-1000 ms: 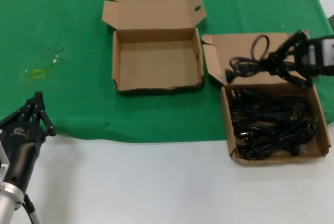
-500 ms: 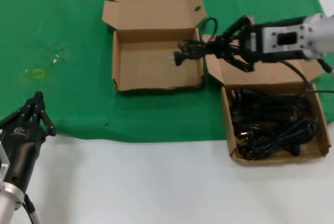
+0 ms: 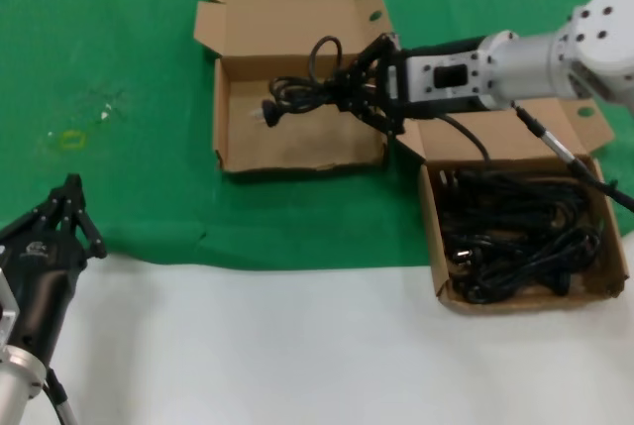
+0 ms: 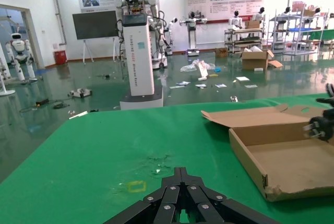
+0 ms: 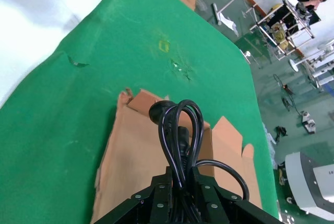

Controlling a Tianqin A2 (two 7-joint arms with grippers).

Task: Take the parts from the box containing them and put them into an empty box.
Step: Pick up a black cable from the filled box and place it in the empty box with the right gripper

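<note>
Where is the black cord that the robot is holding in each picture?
Head view: the black cord hangs from the right gripper over the empty box, upper middle.
Left wrist view: only its plug end shows at the right edge, above that box.
Right wrist view: the looped cord fills the centre, clamped in the gripper, box beneath.
Shared landmark: the empty box.

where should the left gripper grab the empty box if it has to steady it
Probably the near-left corner of the empty box: pinch the low front wall from above, coming from the left gripper side. The walls are thin upright cardboard, and the right gripper holds a black cable over the tray's right half, so the left edge stays free.
</note>
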